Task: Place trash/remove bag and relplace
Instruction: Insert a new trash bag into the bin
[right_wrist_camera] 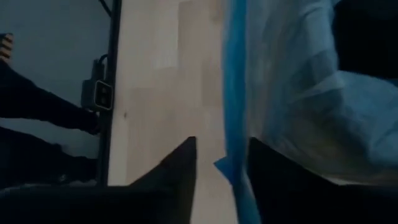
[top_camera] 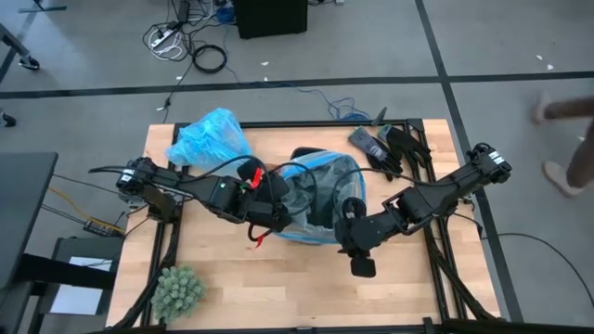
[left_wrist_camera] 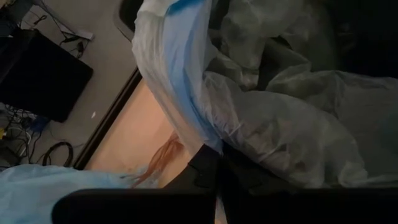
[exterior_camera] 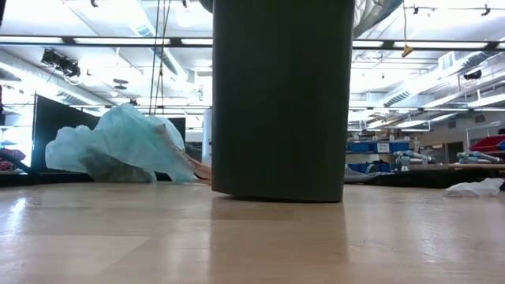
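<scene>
A robotics lab or workshop: a wooden table (top_camera: 278, 278) on grey floor, loose cables (top_camera: 190, 46) beyond it, bright ceiling strip lights (exterior_camera: 102, 41), and blue storage bins (exterior_camera: 371, 147) behind.

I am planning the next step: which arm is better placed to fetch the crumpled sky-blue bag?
Left, probably. The bag lies on that arm's side, close to the left tool; the right tool is across the bin from it.

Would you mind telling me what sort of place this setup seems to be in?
Probably a robotics lab or workshop. The wooden table stands on a grey concrete floor strewn with cables, and the low view shows an open hall with ceiling strip lights and shelving with blue bins.
</scene>
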Action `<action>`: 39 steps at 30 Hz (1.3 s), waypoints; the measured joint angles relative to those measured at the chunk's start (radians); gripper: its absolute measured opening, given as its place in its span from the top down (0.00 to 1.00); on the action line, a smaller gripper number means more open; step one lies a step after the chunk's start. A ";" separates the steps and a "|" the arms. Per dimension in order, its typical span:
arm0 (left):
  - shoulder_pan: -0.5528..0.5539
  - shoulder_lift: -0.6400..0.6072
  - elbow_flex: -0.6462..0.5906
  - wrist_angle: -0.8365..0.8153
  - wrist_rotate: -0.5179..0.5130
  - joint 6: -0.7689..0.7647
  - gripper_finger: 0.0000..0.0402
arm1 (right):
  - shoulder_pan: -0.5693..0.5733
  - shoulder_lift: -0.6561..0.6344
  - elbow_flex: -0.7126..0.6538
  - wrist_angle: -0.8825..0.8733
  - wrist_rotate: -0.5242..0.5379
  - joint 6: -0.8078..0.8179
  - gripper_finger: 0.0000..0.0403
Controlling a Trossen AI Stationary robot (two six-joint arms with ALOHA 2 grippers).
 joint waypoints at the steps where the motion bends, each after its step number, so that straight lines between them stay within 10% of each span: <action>1: 0.000 0.000 0.000 0.000 -0.001 0.000 0.96 | 0.000 0.000 0.000 0.009 -0.013 -0.005 0.65; 7: 0.000 -0.001 0.001 0.002 -0.002 0.003 0.96 | -0.004 -0.034 -0.001 0.174 -0.171 -0.017 0.53; 22: -0.001 -0.002 0.002 -0.001 -0.032 -0.021 0.96 | -0.055 -0.165 0.001 0.127 -0.268 -0.048 0.59; 33: -0.001 -0.002 0.002 -0.003 -0.061 -0.024 0.96 | -0.182 -0.206 0.002 0.103 0.231 -0.492 0.61; 39: 0.000 -0.003 0.002 -0.003 -0.078 -0.027 0.96 | -0.344 -0.150 0.001 0.203 0.272 -0.801 0.61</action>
